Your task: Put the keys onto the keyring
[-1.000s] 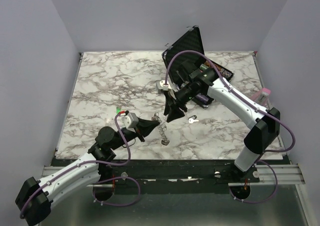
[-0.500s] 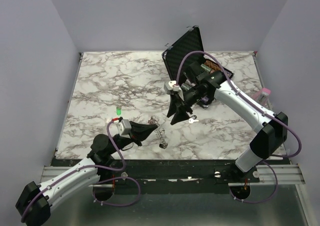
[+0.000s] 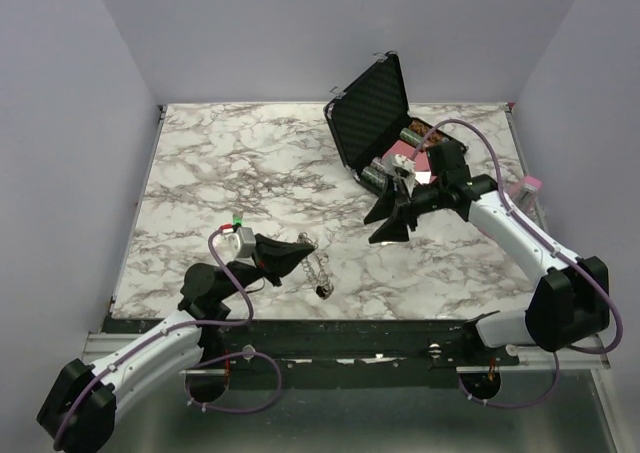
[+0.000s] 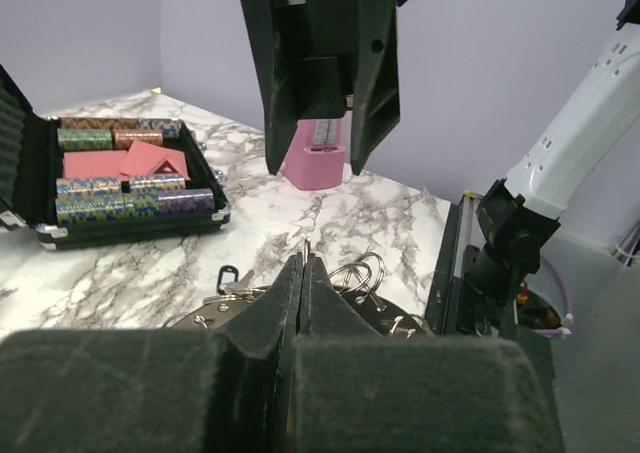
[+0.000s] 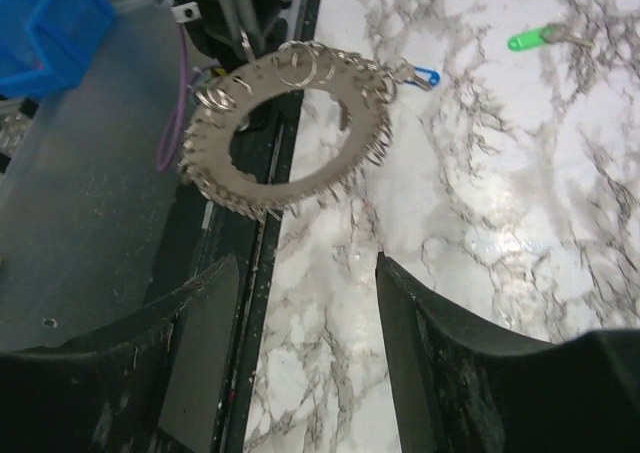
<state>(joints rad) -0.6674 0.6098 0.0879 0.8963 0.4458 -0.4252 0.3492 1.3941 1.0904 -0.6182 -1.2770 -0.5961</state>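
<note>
Rightward is where the right arm has swung since the earlier frames, leaving the case's contents uncovered. The silver key that lay under its fingers then cannot be made out now. The left arm has barely shifted.

From the top view, the left gripper (image 3: 300, 252) is raised near the front of the table (image 3: 200, 173), its fingers pressed together on the keyring (image 3: 320, 271), which hangs from the tips as a thin line above the marble. A green key (image 3: 238, 220) lies well behind that gripper's wrist. The right gripper (image 3: 380, 225) hovers with fingers spread wide, just in front of the open case (image 3: 372, 103). A pink box (image 3: 527, 185) stands at the right edge.

From the left wrist, the left gripper (image 4: 303, 263) shows no gap between its fingers, and a thin metal edge sticks up between the tips. The keyring (image 4: 355, 273) and its small loops lie just beyond them. The right gripper (image 4: 318, 158) hangs ahead, spread, and whether it holds anything cannot be told. The case (image 4: 130, 228) is at left, the pink box (image 4: 305, 173) behind.

From the right wrist, the right gripper (image 5: 300, 273) is wide apart with nothing between its fingers. The keyring (image 5: 345, 143) appears as a flat ring edged with small loops, tilted over the table's (image 5: 480, 223) front edge, a blue clip (image 5: 425, 74) on the table beyond it. The green key (image 5: 540, 39) lies well apart.
</note>
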